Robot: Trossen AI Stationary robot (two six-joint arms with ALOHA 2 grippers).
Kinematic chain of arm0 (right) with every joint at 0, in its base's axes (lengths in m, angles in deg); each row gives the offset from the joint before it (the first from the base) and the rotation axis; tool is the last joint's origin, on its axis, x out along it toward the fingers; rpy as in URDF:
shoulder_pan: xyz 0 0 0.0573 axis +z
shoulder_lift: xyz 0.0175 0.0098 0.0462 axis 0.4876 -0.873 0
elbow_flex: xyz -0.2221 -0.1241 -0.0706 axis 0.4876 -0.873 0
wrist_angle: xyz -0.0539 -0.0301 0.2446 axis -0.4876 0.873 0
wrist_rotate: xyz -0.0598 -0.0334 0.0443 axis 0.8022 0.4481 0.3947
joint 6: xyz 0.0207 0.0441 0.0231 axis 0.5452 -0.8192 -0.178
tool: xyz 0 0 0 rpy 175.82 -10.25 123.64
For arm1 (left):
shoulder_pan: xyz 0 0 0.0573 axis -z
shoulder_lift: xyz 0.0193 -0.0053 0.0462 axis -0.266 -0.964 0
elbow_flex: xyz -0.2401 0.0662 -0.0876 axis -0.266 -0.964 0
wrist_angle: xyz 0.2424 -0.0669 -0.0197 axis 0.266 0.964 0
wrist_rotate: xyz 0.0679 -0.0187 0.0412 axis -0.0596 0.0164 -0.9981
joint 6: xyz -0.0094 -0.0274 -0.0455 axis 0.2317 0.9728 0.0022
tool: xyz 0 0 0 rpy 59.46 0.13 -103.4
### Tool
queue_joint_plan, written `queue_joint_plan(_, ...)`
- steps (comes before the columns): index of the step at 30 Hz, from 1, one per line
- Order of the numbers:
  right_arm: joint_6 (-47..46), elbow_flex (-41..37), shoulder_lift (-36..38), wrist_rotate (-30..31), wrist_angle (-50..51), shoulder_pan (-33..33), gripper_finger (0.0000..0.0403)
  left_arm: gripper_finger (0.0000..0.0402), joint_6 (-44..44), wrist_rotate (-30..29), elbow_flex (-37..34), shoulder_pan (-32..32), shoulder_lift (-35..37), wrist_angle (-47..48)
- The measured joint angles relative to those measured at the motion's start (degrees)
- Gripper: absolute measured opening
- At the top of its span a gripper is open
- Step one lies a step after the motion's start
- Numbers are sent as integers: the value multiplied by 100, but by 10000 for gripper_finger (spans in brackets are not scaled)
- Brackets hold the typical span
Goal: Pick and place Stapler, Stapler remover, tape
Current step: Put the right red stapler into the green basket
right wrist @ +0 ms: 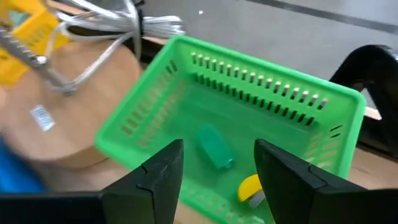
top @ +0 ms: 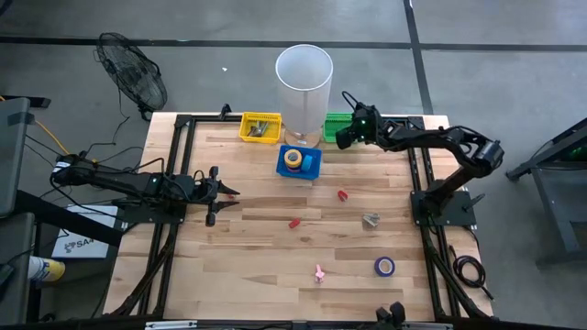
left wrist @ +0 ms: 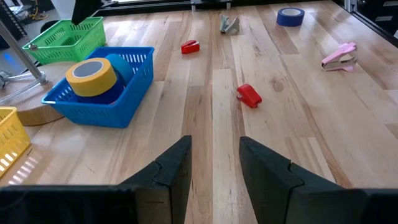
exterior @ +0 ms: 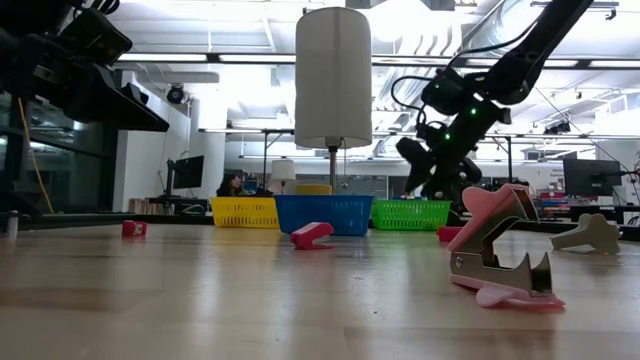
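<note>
Left tool (top: 223,194): I see its fingers (left wrist: 171,171) parted with only bare desk (top: 238,252) between them; it holds nothing and hovers low at the desk's left side.
Yellow basket (top: 260,127): at the far edge, ahead and to the right of my left tool.
Blue basket (top: 300,162): beyond the left tool, with a yellow tape roll (left wrist: 91,76) inside.
Red staplers: one (left wrist: 249,95) lies just ahead of the left tool, another (left wrist: 190,46) farther on.
Pink stapler remover (top: 320,273): on the near part of the desk, well apart from both tools.
Grey stapler remover (top: 371,219): right of centre, below my right tool in the high view.
Blue tape roll (top: 384,267): near the front right, far from the right tool.
Right tool (top: 345,136): I see it spread and empty, poised above the green basket (right wrist: 236,118).
Green basket contents: a green item (right wrist: 215,147) and a yellow one (right wrist: 250,186) lie directly under the right tool.
</note>
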Motion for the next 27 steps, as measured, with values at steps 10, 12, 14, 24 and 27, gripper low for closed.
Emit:
queue_joint_plan(10,248,-1,595,-251,1154,136,189,131,2,0,0,0,2,2)
queue_joint_plan(12,260,0,711,-236,1402,245,189,131,1,0,0,0,0,4)
queue_joint_plan(14,260,-2,823,-235,1626,374,190,131,2,0,0,0,2,4)
queue_joint_plan(24,118,-26,1078,371,2153,1352,190,131,4,10,0,-1,-1,7)
queue_joint_plan(27,70,-138,1080,555,2228,1646,190,131,5,37,0,0,1,7)
